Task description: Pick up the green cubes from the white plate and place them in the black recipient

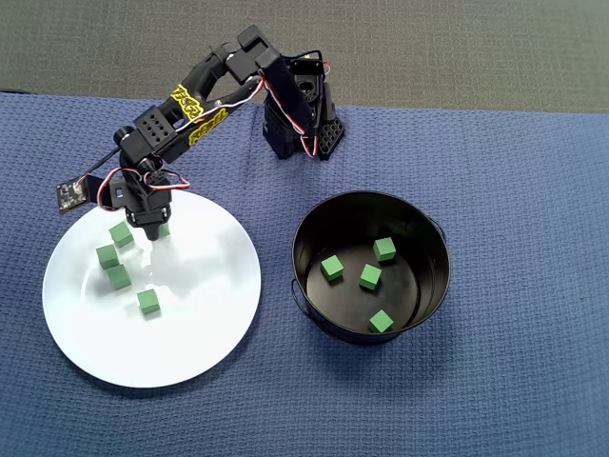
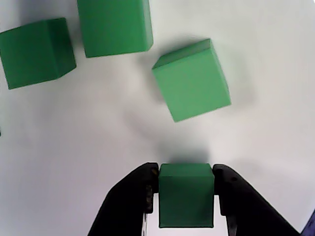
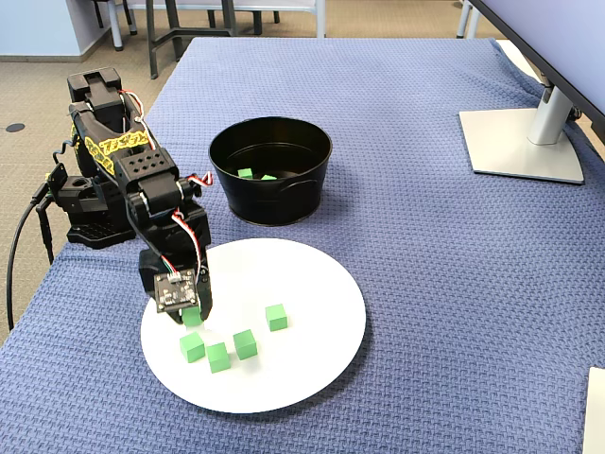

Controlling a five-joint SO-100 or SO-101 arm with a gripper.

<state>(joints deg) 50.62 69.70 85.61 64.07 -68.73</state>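
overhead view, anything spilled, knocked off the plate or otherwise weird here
Nothing stands out. Every green cube sits either on the white plate or inside the black pot; none lies on the blue cloth. The gripper holds one cube squarely.

Matte green cubes (image 2: 192,81), glossy white plate (image 1: 205,328), glossy black recipient (image 3: 274,194), woven blue cloth (image 3: 425,236)

- The overhead view looks straight down on the white plate (image 1: 205,333) and black recipient (image 1: 433,286).
- The wrist view rides close above the plate.
- The fixed view stands in front, higher, facing both.
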